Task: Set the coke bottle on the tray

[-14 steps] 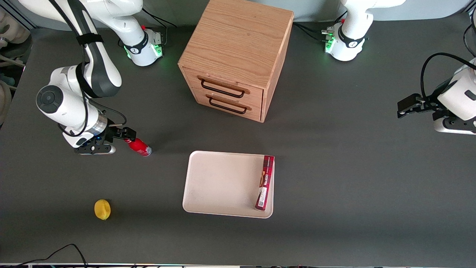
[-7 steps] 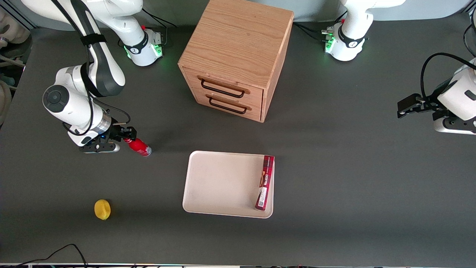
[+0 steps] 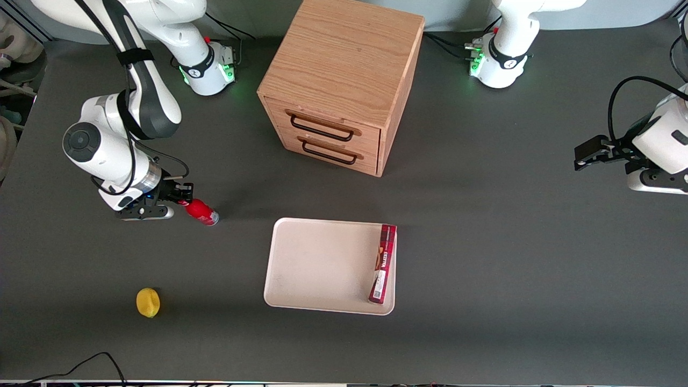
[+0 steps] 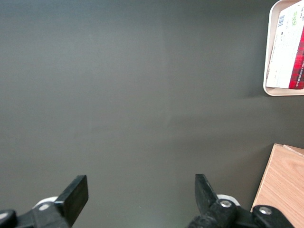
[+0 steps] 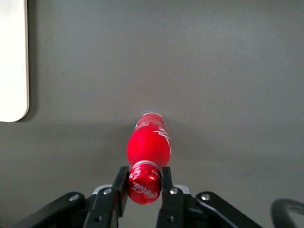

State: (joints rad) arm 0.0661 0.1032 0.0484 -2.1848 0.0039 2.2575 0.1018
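**Claw closed on the cap of the coke bottle**

The gripper (image 5: 145,187) sits low over the dark table (image 3: 484,242) toward the working arm's end. Its two black fingers (image 5: 120,186) press against either side of the red cap, with no gap showing between pads and cap, so the claw is closed to the cap's narrow width and has hold of the coke bottle (image 5: 147,147) by its top.

The bottle is small and red all over. Its glossy body swells out below a narrow neck, a thin silvery ring marks where the cap meets the neck, and white script runs along the side. The cap top carries faint white lettering too. At the base a pale silvery band shows. In the front view the coke bottle (image 3: 201,211) appears tilted, with its cap in the claw and its silvery base pointing toward the tray and touching or nearly touching the table; whether it has lifted clear I cannot tell.

The tray (image 3: 317,263) lies apart from the bottle, nearer the front camera and toward the middle of the table. It is a cream-white rectangle with rounded corners and a shallow rim. A flat red box (image 3: 382,264) lies on it along the edge toward the parked arm's end.

A wooden drawer cabinet (image 3: 341,80) with two black handles stands farther from the front camera than the tray. A yellow lemon (image 3: 148,302) rests on the table nearer the front camera than the bottle.
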